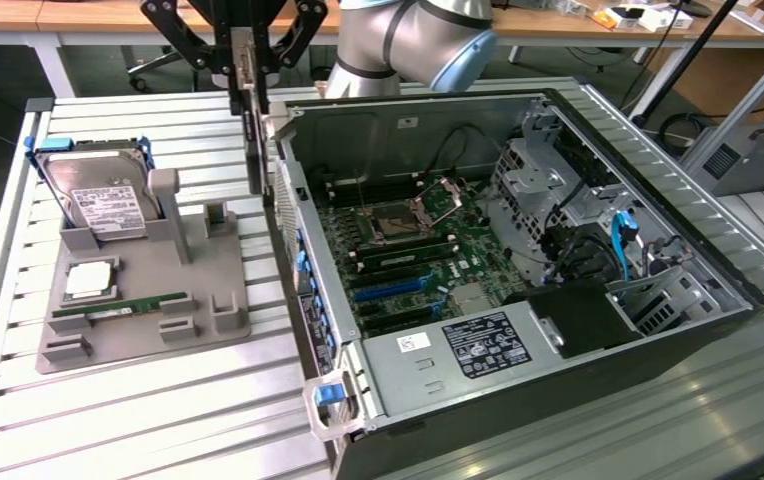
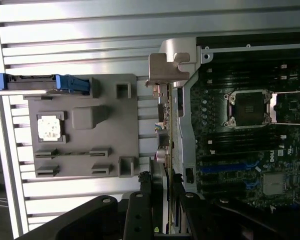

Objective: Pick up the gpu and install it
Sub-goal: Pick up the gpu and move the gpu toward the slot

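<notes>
My gripper [image 1: 251, 95] hangs at the top of the exterior view, shut on the gpu [image 1: 259, 150], a thin dark card held upright and seen edge-on. The card hangs just outside the open computer case [image 1: 305, 330], over that wall's far end, on the exterior view's left side. In the wrist view the gripper [image 2: 165, 186] clamps the gpu [image 2: 163, 125], whose silver bracket [image 2: 171, 67] points away from the camera, beside the case wall. Inside the case lies the motherboard [image 1: 409, 250] with its blue slots [image 1: 389, 290].
A grey parts holder [image 1: 209, 265] sits on the slatted table [image 1: 155, 420] on the exterior view's left. It carries a hard drive [image 1: 95, 200], a processor chip [image 1: 89, 280] and a green RAM stick [image 1: 122, 305]. Drive cages and cables [image 1: 596, 230] crowd the case's far side.
</notes>
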Tool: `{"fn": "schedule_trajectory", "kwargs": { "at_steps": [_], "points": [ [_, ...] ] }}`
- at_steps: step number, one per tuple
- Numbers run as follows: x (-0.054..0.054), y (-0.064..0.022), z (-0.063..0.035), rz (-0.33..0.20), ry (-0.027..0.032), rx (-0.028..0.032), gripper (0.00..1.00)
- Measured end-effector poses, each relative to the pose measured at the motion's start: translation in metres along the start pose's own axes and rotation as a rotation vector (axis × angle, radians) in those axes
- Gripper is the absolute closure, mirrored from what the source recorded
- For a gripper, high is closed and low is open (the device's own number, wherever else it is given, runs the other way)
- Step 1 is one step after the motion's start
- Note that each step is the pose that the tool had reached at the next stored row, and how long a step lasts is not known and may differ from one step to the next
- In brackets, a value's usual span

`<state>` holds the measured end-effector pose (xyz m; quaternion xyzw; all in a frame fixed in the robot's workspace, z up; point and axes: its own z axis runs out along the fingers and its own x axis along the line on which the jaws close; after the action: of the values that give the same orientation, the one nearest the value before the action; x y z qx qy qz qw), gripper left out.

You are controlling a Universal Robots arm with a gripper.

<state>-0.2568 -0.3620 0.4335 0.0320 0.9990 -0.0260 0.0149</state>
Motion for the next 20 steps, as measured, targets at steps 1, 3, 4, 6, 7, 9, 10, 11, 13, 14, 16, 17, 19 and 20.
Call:
{"fn": "schedule_trajectory", "kwargs": {
  "at_steps": [1, 3, 4, 6, 7, 9, 10, 11, 13, 14, 16, 17, 19, 20],
  "points": [
    [-0.001, 0.0001, 0.0001, 0.0, 0.0, 0.0, 0.73],
    [-0.002, 0.0002, 0.0001, 0.0, 0.0, 0.0, 0.73],
    [-0.003, 0.0002, 0.0001, 0.0, 0.0, 0.0, 0.73],
    [-0.005, 0.0003, 0.0001, 0.0, 0.0, 0.0, 0.73],
    [-0.005, 0.0003, 0.0001, 0.0, 0.0, 0.0, 0.73],
    [-0.007, 0.0004, 0.0002, 0.0, 0.0, 0.0, 0.73],
    [-0.007, 0.0005, 0.0002, 0.0, -0.0001, 0.0, 0.73],
    [-0.008, 0.0005, 0.0002, 0.0, 0.0, 0.0, 0.73],
    [-0.009, 0.0006, 0.0003, 0.0, 0.0, 0.0, 0.73],
    [-0.01, 0.0006, 0.0003, 0.0, -0.0001, 0.0, 0.73],
    [-0.011, 0.0007, 0.0003, 0.0, 0.0, 0.0, 0.73],
    [-0.012, 0.0007, 0.0003, 0.0, 0.0, 0.0, 0.73],
    [-0.013, 0.0008, 0.0004, 0.0, 0.0, 0.0, 0.73],
    [-0.014, 0.0009, 0.0004, 0.0, 0.0, 0.0, 0.73]
  ]
}}
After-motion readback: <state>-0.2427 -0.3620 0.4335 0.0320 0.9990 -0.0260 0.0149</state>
